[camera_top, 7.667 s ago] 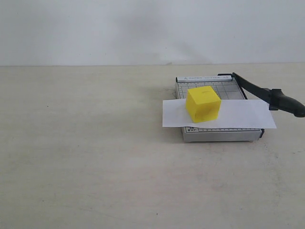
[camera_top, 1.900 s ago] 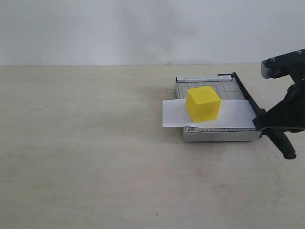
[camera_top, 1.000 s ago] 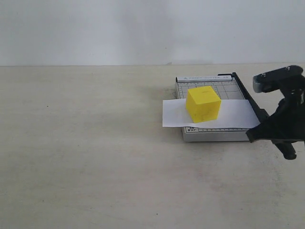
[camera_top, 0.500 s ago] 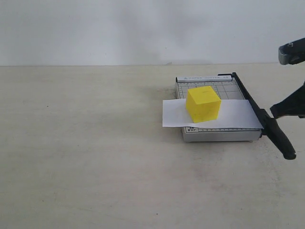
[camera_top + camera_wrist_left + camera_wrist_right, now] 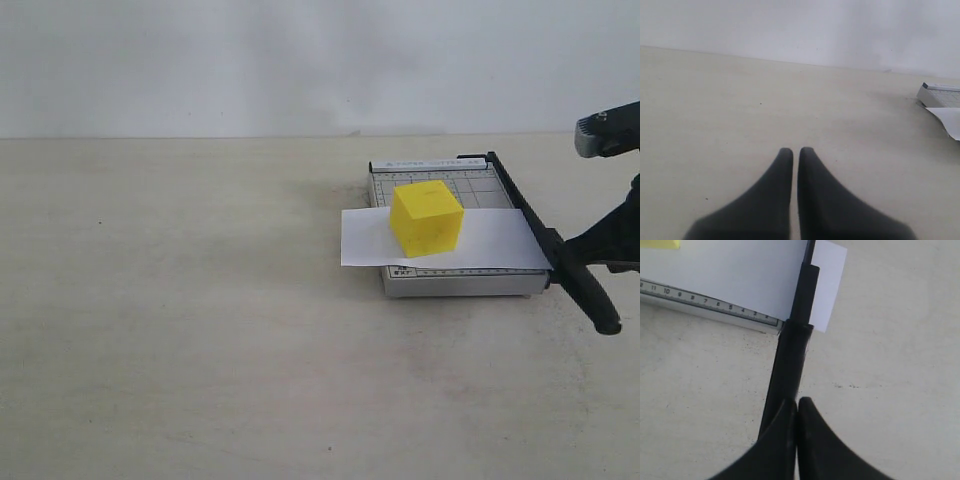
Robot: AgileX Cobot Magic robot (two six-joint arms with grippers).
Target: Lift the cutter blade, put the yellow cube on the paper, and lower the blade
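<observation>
The yellow cube (image 5: 427, 218) sits on the white paper (image 5: 490, 240), which lies across the grey gridded cutter base (image 5: 455, 283). The cutter blade (image 5: 585, 290) is down along the base's right edge, its thick handle sticking out past the front corner. My right gripper (image 5: 564, 244) is shut with nothing between its fingers, its tips right over the handle (image 5: 790, 365); I cannot tell whether they touch it. In the right wrist view the gripper (image 5: 796, 402) overlaps the handle, with the paper (image 5: 740, 270) beyond. My left gripper (image 5: 796, 150) is shut and empty over bare table.
The beige table (image 5: 200, 330) runs wide to the left and front of the cutter. A white wall stands behind it. In the left wrist view a corner of the cutter base (image 5: 940, 94) and the paper's edge (image 5: 947, 120) show far off to one side.
Over the whole span the blade went from raised to flat and the right arm came in. In the last half second the right gripper shifted slightly down and left, toward the handle.
</observation>
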